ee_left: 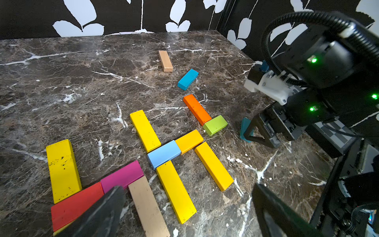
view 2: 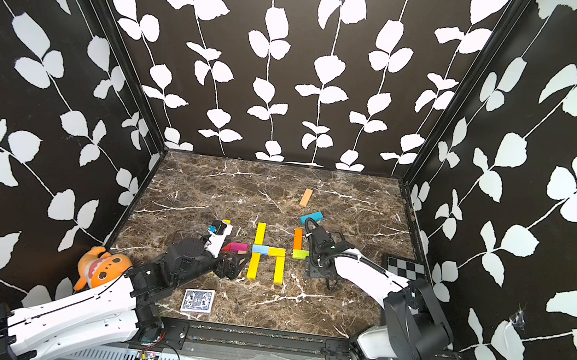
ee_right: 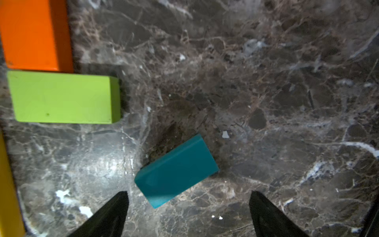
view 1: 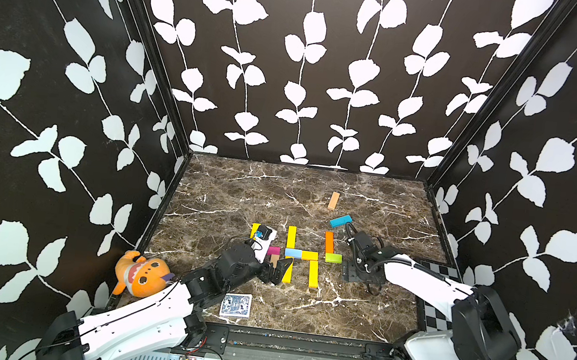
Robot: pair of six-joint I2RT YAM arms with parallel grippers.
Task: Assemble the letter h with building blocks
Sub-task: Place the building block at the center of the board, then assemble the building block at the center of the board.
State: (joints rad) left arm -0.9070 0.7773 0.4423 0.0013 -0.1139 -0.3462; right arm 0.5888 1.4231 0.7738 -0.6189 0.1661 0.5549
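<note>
At the middle of the desk (view 1: 240, 197) lies the letter h (view 1: 302, 254), made of five bars: two yellow stem bars (ee_left: 144, 131), a light blue bar (ee_left: 164, 153) and a yellow crossbar piece (ee_left: 189, 140), and one yellow leg bar (ee_left: 214, 166). Fourteen building blocks (ee_left: 176, 192) can be counted in the left wrist view: five yellow, two tan, and one each of red (ee_left: 77, 205), pink (ee_left: 122, 176), light blue, orange (ee_left: 196, 108), green (ee_left: 215, 125), bright blue (ee_left: 187, 79) and teal. A yellow sliver (ee_left: 57, 230) at the red bar's end is too cut off to identify. At 3 o'clock of the h the orange and green bars form an L. At 9 o'clock a cluster of four sits mostly hidden behind the left wrist in both top views. One tan bar (view 1: 333, 201) lies alone at 1 o'clock. The left jaws stand wide apart, holding nothing. The right jaws are spread wide, with the teal block (ee_right: 176, 172) between the tips and touching neither. That arm hides it in both top views, and whether it lies flat or leans cannot be told. One playing card (view 1: 235, 305) lies at 7 o'clock, and one plush toy (view 1: 141, 273) at 8 o'clock.
</note>
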